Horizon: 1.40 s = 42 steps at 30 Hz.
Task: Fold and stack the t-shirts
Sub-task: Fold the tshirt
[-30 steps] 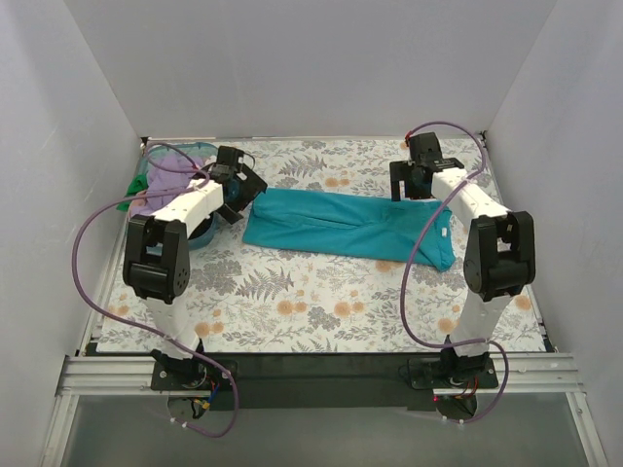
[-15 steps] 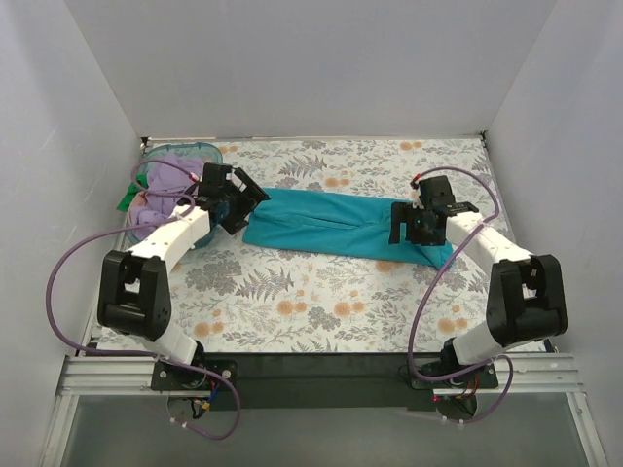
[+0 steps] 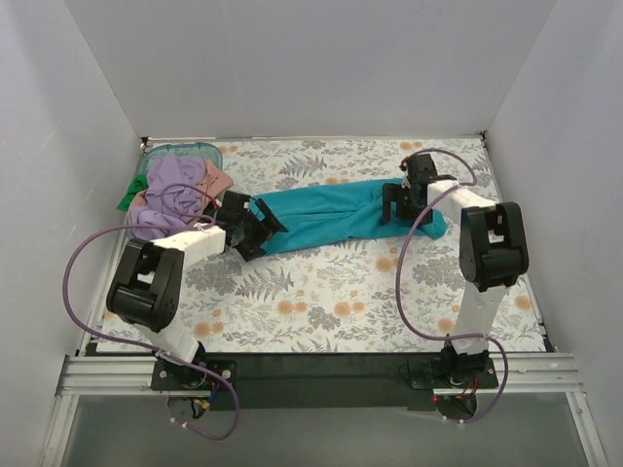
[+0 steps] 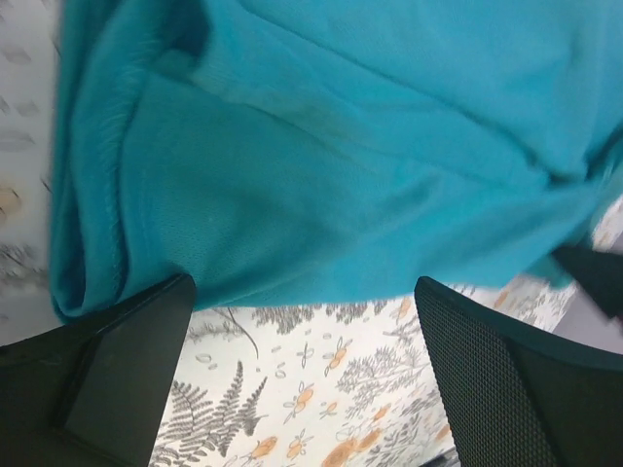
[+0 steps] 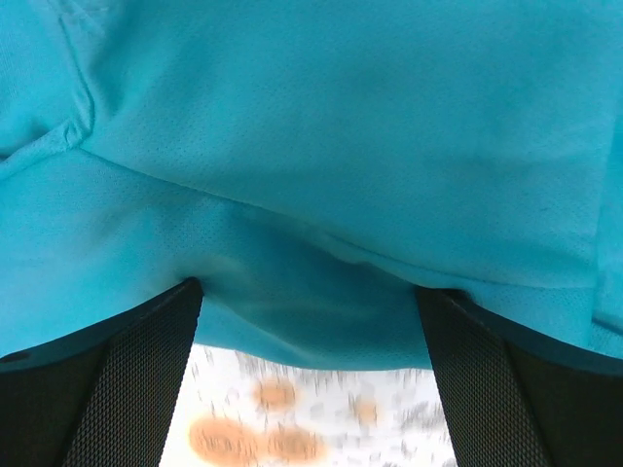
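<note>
— Foreground, bottom edge of the top view?
— Arm bases (image 3: 190, 375) side by side on a black rail, with purple cables (image 3: 73, 272) looping up beside each arm. Beyond them, table (image 3: 321, 302) covered in a floral print of ferns and orange blooms.
— Left claw?
— Left claw (image 3: 253, 227) low over the table, left of centre, at the lower-left end of the teal-blue t-shirt (image 3: 326, 209). In the left wrist view, two black fingers (image 4: 127, 370) spread wide in the bottom corners, released, not closed on the cloth. Rolled edge of the shirt just beyond the tips, floral table showing in the gap.
— Right claw?
— Right claw (image 3: 397, 201) right of centre, at the opposite end of the same shirt. In the right wrist view, fingers (image 5: 506, 389) likewise far apart, released. Teal cloth filling the upper frame, its edge sagging between the tips, blurred print beneath.
— Shirt itself?
— Stretched across mid-table as a narrow, bunched band, sloping from lower left up to the right. Small flap trailing past the right claw toward the right side.
— Farther back?
— Upper left: heap with lavender t-shirt (image 3: 173, 190) on top, salmon-pink t-shirt (image 3: 216, 180) just beside it on the right, scrap of green t-shirt (image 3: 127, 202) poking out at the left edge. Rim of a teal basket (image 3: 190, 146) behind the heap, in the far-left corner. Heap near the left claw, apart from the teal-blue shirt. Plain white walls (image 3: 292, 68) on three sides.
</note>
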Available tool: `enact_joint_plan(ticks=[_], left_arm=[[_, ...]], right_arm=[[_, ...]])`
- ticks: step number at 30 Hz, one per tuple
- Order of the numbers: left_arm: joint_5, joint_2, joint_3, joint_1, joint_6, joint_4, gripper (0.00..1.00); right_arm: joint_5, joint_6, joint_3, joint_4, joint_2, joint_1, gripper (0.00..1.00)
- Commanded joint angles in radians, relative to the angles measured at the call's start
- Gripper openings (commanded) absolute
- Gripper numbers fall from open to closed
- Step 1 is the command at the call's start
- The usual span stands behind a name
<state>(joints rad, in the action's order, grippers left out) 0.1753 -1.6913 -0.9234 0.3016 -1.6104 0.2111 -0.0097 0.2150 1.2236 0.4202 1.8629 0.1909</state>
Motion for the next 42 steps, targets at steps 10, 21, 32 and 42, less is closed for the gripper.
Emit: enact_joint_plan(ticks=[10,21,32,42], left_arm=[[0.030,0.275,0.350,0.531,-0.315,-0.058,0.98],[-0.138,0.226,-0.012,0.708,-0.204,0.020,0.98],[-0.634,0.469,0.065,0.575,-0.373,0.602,0.98],[-0.379,0.487,0.248,0.209,-0.168,0.379,0.98]], right_arm=[[-0.286,-0.212,0.717,-0.037,0.495,0.019,0.98],[-0.321,-0.124,0.874,-0.047,0.363,0.073,0.98],[-0.106,-0.091,-0.026,-0.135,-0.320,0.341,0.98],[0.113,-0.020,-0.389,-0.337,-0.490,0.847,0.98]])
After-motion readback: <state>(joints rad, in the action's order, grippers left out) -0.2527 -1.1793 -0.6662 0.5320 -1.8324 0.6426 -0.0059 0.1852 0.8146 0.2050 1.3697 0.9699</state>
